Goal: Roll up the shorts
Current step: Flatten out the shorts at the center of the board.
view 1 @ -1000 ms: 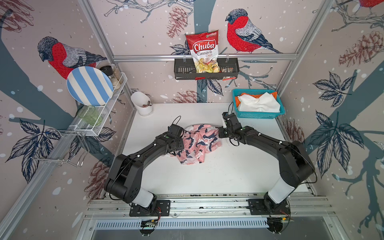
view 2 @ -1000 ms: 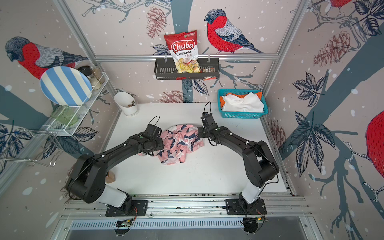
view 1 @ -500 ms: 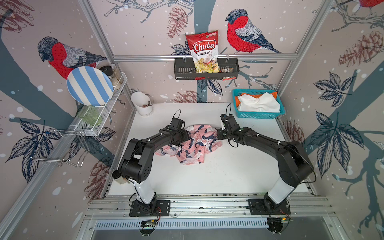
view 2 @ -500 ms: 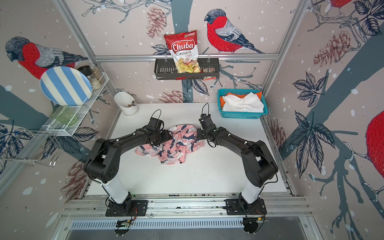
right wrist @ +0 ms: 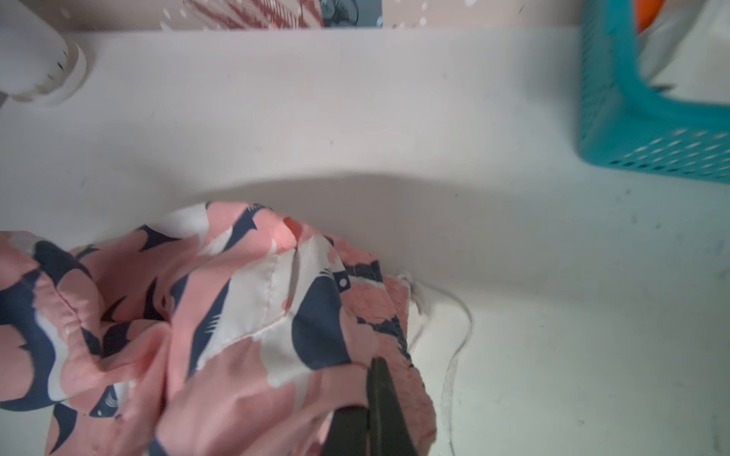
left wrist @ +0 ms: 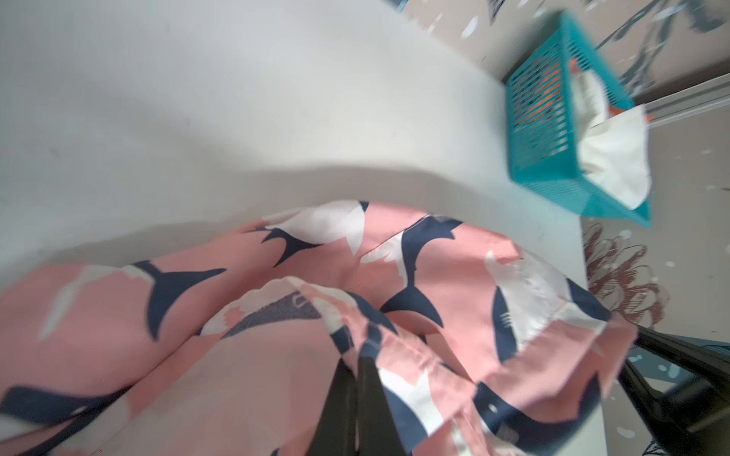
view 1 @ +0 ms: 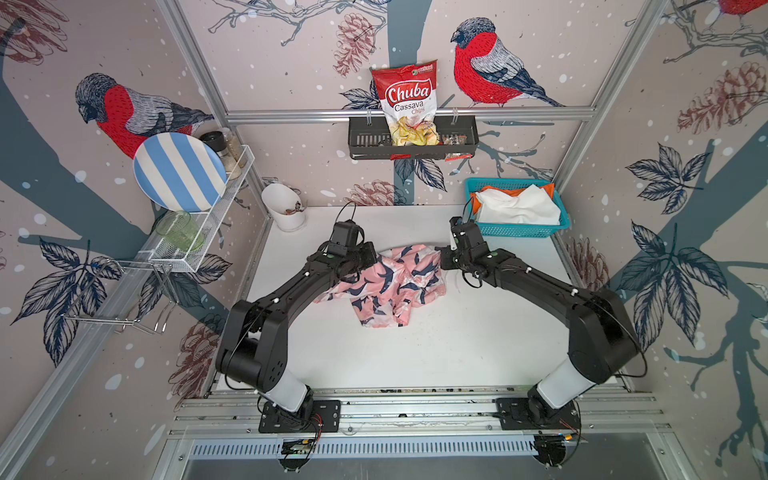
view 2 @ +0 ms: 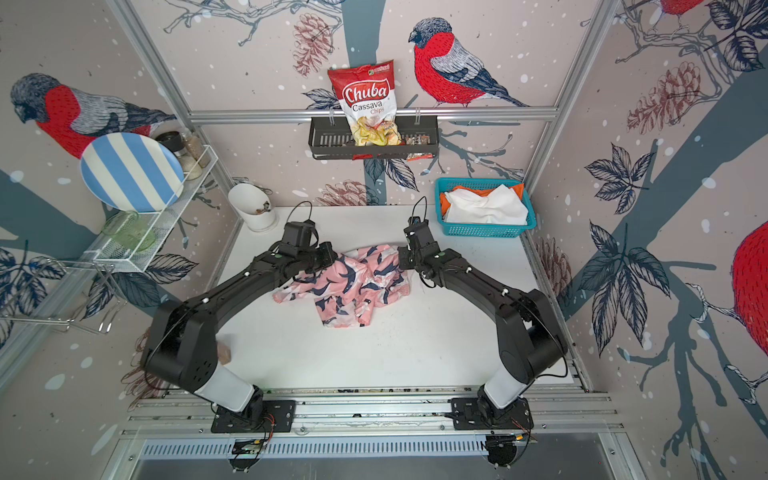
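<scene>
Top view: bag reads "Chuba Cassava Chips"; pink shorts crumpled.

I have one pair of shorts at the middle of the bench. The left end effector is at their left edge and the right end effector at their right edge. In the rear right corner stands a basket, with a white cloth lying over an orange cloth inside it. A cup stands rear left. On the back wall, a rack holds a chip bag.
</scene>
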Controlling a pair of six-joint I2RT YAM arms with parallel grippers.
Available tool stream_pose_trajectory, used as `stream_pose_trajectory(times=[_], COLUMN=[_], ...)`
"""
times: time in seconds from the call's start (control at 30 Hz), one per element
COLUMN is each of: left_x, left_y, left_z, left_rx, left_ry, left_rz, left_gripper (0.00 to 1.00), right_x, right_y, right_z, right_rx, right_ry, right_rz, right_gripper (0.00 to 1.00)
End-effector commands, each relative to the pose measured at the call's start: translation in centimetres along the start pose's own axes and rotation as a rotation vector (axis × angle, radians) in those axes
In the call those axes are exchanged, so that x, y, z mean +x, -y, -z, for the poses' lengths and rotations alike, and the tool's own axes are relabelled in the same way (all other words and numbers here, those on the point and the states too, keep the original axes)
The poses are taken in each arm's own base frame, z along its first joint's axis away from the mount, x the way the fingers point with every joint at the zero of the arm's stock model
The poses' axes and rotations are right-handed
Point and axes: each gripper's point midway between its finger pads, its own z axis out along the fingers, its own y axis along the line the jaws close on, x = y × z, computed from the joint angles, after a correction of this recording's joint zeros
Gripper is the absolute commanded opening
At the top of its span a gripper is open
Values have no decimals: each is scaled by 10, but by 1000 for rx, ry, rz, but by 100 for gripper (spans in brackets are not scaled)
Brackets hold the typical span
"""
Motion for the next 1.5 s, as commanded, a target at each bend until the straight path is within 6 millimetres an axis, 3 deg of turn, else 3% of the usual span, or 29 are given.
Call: stream_pose_trajectory(times=[0.0,0.1,0.23,0.43,0.53,0.63,0.73,0.83,0.87,0.97,1.07,1.13,1.23,1.27,1.3,1.33,1.4,1.47], left_x=[-36,-69,-99,-120,-139,-165,-196,-228,-236,-254,-250,-236,-216,-211,-213,-209,-213,-207], left_y=[21,49,88,119,123,125,133,133,130,108,72,41,8,0,-1,-6,3,8], left_z=[48,115,216,334,388,428,438,408,388,302,193,105,-10,-38,-54,-74,-74,-67], left_rx=[-3,29,123,184,145,62,4,-83,-121,-257,-317,-352,-363,-368,-363,-363,-327,-317], left_ry=[128,280,517,753,908,1037,1090,1076,1052,929,737,580,358,300,271,238,244,212], left_rz=[-69,-114,-180,-232,-218,-204,-174,-132,-128,-114,-99,-94,-84,-82,-80,-75,-72,-86], left_gripper=[0,0,0,0,0,0,0,0,0,0,0,0,0,0,5,19,45,55], right_x=[-46,-85,-129,-155,-160,-171,-188,-211,-217,-225,-211,-185,-152,-145,-137,-129,-119,-115], right_y=[17,27,30,4,-12,-26,-29,-22,-20,-14,11,39,85,101,120,135,154,160], right_z=[39,93,191,335,385,418,433,416,402,336,244,162,70,47,22,1,-25,-31], right_rx=[78,120,100,-146,-288,-389,-397,-304,-267,-145,-20,35,122,157,194,227,274,294], right_ry=[149,288,520,841,932,998,1043,1024,997,874,719,572,430,394,346,286,187,149], right_rz=[-22,-14,-3,62,99,121,119,64,46,14,-54,-130,-234,-266,-301,-328,-352,-336], right_gripper=[0,0,0,0,0,0,0,0,0,0,0,0,0,0,0,6,42,53])
